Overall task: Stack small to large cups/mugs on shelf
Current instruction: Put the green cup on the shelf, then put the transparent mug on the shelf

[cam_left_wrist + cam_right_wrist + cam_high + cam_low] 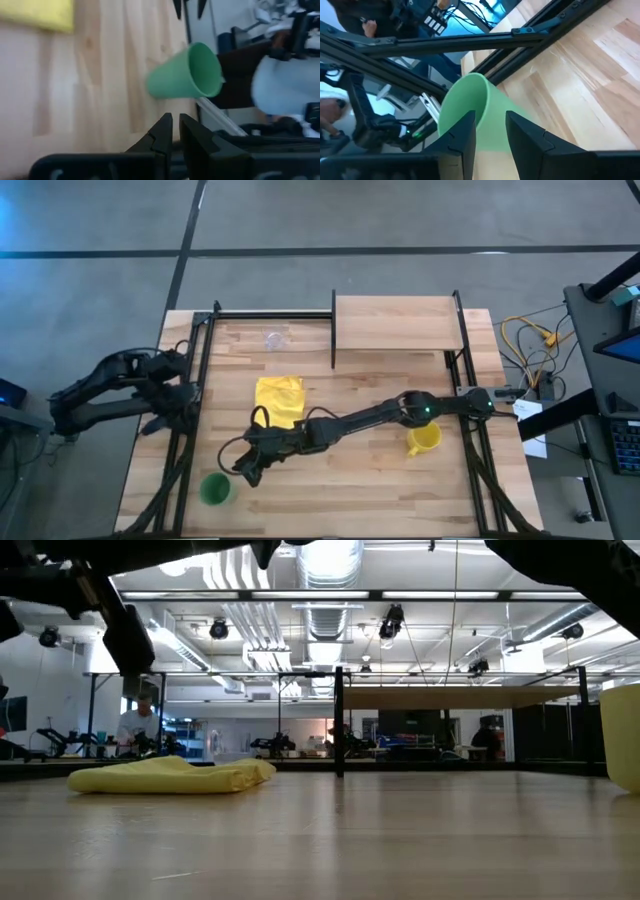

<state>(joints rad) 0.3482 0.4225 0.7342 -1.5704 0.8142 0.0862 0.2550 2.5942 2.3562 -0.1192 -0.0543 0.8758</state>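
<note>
The green cup stands close to the near left corner of the slatted wooden tabletop, hemmed in by the table edge and the black frame rail on that side, with open boards toward the middle. From above its round mouth faces straight up, so its long axis is vertical; it is smooth matte plastic, tapering from a wide rim to a narrower base. The right gripper reaches across the table on its long dark arm and sits just beside the cup, fingers spread a little with the cup's rim showing in the gap between them in the right wrist view. The left gripper moves over the left side of the table, its fingers nearly pressed together, holding nothing. A flat yellow cloth lies crumpled mid-table. The yellow mug stands at the right, and the small clear cup sits near the far edge beside the shelf, a pale wood plank on thin black posts.
</note>
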